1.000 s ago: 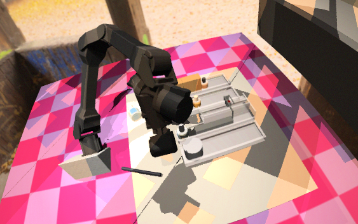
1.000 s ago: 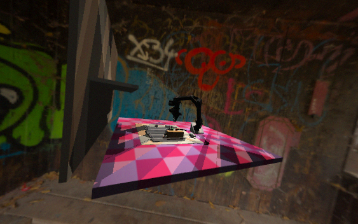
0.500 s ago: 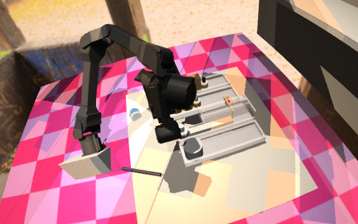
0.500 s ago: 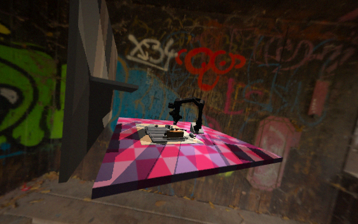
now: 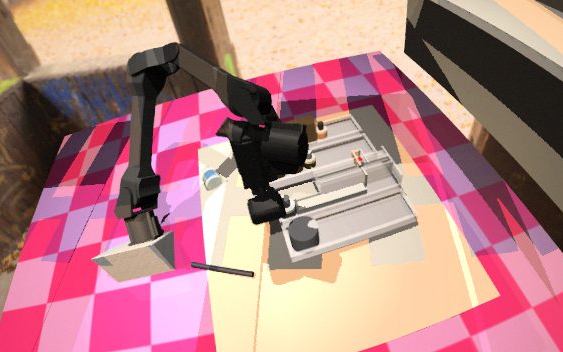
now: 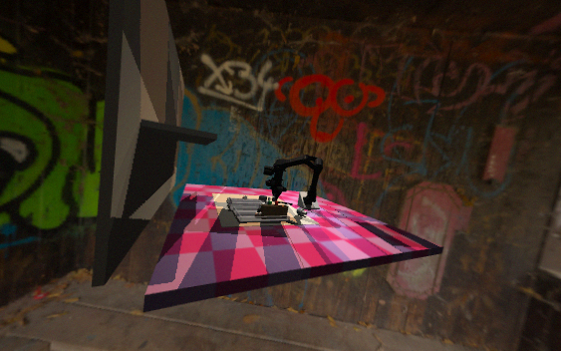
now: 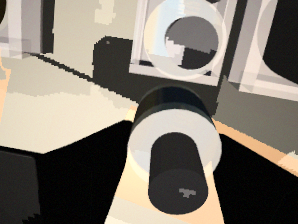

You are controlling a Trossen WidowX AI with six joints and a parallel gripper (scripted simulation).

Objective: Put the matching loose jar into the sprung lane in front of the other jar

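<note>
My gripper [image 5: 268,212] [image 6: 274,195] [image 7: 172,136] is shut on a white jar with a black lid [image 7: 174,152] and holds it upright just in front of the grey lane rack [image 5: 369,215] [image 6: 245,204]. In the top view the gripper hides the held jar. A matching white jar with a dark lid [image 5: 287,203] [image 7: 182,36] stands at the front end of the lane straight ahead of the held jar, with a small gap between them. Behind it the pale lane floor [image 5: 331,192] runs back to an upright plate [image 5: 366,176].
A large dark jar [image 5: 303,233] [image 7: 286,30] stands at the front of the neighbouring lane. Small jars [image 5: 322,129] [image 5: 359,159] stand in the farther lanes. A blue-lidded jar [image 5: 211,178] and a black rod [image 5: 221,270] lie on the table beside the arm's base [image 5: 136,257].
</note>
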